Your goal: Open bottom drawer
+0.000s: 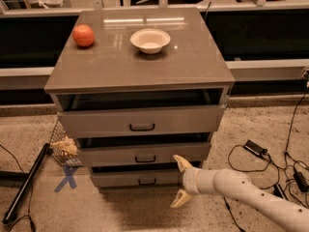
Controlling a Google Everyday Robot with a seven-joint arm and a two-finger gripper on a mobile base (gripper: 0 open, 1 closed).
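Observation:
The bottom drawer (120, 179) is the lowest and narrowest of three grey-brown drawer fronts, with a small black bar handle (147, 181). It stands pulled out a little, a dark gap showing above its front. My gripper (179, 181) reaches in from the lower right on a white arm and sits just right of that handle, at the drawer front's right end. Its two tan fingers (182, 163) are spread wide apart, one above and one below, with nothing between them. It is open.
The middle drawer (145, 154) and top drawer (141, 121) are also slightly out. An orange (83, 35) and a white bowl (150, 40) sit on the cabinet top. A wire basket (63, 144), a black pole (26, 182) and a blue floor mark (67, 176) lie left; cables (260, 151) lie right.

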